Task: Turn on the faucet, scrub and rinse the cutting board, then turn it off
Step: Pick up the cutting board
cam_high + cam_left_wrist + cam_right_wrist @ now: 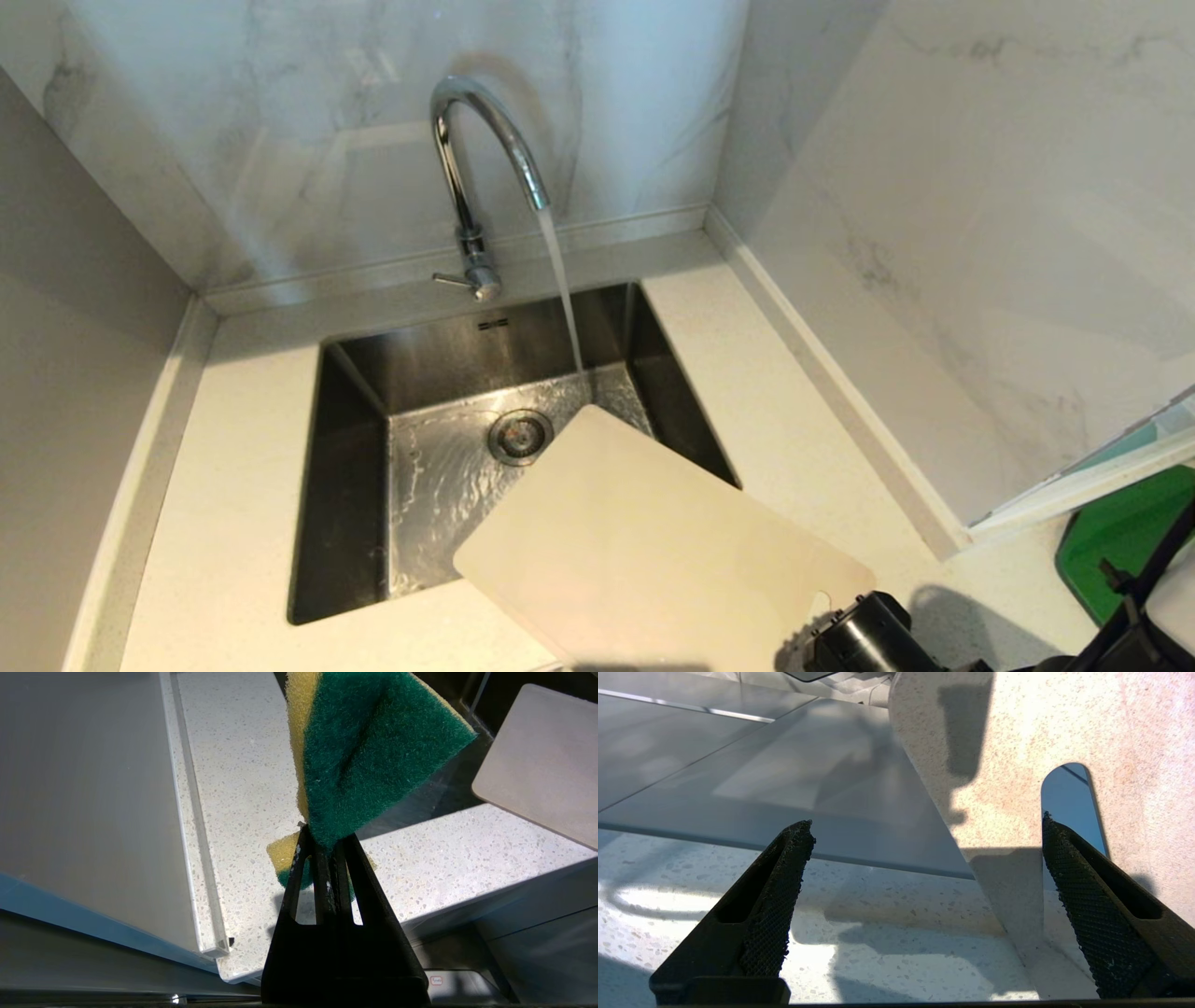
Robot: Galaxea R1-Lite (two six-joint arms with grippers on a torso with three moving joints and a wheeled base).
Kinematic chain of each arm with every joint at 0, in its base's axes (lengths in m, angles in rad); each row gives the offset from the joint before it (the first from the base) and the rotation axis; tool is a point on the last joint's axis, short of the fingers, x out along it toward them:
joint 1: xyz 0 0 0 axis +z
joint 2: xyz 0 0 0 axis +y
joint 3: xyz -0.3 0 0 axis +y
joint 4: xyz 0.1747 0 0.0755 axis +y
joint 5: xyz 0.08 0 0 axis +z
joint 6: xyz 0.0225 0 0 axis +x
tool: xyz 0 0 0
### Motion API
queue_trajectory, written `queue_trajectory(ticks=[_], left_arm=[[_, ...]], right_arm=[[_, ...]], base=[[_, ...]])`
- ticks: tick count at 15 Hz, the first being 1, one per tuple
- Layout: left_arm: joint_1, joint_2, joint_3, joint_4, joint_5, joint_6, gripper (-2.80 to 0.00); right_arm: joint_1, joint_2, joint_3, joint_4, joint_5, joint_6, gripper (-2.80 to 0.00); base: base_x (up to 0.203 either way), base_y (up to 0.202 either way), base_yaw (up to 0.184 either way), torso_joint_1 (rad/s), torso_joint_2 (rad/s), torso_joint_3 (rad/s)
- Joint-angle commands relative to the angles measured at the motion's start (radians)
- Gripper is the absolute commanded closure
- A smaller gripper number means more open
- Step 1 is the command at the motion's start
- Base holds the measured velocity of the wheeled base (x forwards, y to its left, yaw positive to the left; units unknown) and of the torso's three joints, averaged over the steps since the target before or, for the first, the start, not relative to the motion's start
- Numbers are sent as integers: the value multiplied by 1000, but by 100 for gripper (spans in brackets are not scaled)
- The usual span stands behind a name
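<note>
Marble-walled kitchen counter: cutting board (pixel 644 551) being approached by wide-open right end effector (pixel 924 868); sponge (pixel 369 751) being clamped by left end effector (pixel 327 844); board being at risk of sliding into sink (pixel 355 485) if nudged.

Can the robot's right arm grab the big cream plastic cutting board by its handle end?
Probably yes: the open right gripper faces the cream plastic cutting board near its slot handle, with nothing between them.

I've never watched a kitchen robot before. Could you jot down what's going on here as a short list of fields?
Tap: tall chrome gooseneck faucet, water running into the steel sink
Board: large cream plastic cutting board, lying over the sink's near right corner, not under the stream
Left gripper: jaws shut on a yellow-and-green scrubbing sponge
Right gripper: jaws wide open, at the board's slot handle end, gripping nothing
</note>
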Motion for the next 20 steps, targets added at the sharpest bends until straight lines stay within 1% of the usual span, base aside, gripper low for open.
queue_trajectory(ticks=[1,2,4,5,6,8,13,20], left_arm=[[0,1,2,-1,0,0,0],[0,1,2,1,0,0,0],[0,1,2,0,0,0,0],[0,1,2,-1,0,0,0],[0,1,2,-1,0,0,0],[0,1,2,1,0,0,0],[0,1,2,1,0,4,0],[0,1,1,-1,0,10,0]], right_arm=[[1,13,-3,-4,0,11,-280],[1,13,-5,-8,0,16,-280],[0,18,4,-80,0,17,-280],[-1,36,15,-125,0,28,-280],[1,45,29,-141,0,49,-280],[1,43,52,-147,1,48,-280],[2,68,63,-147,0,48,-280],[24,105,37,-173,-3,49,-280]], base=[[0,0,0,0,0,0],[0,0,0,0,0,0],[0,0,0,0,0,0],[0,0,0,0,0,0],[0,0,0,0,0,0],[0,0,0,0,0,0],[0,0,0,0,0,0],[0,0,0,0,0,0]])
